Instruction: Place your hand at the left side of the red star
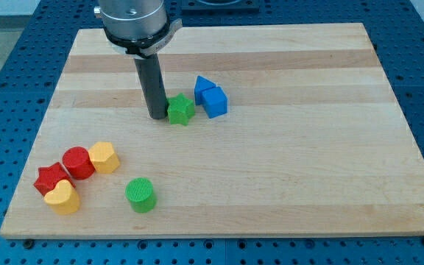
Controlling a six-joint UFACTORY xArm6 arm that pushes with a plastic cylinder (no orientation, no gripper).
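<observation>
The red star (49, 179) lies near the board's bottom left corner. It touches a red cylinder (78, 163) on its upper right and a yellow heart-shaped block (63, 196) just below it. My tip (157, 115) stands on the board far up and to the right of the star, right against the left side of a green star (181, 110). The rod rises from there to the arm at the view's top.
A yellow hexagonal block (104, 157) sits right of the red cylinder. A green cylinder (140, 194) lies at the bottom. Two blue blocks (210, 96) sit right of the green star. The wooden board (285, 169) ends just left of the red star.
</observation>
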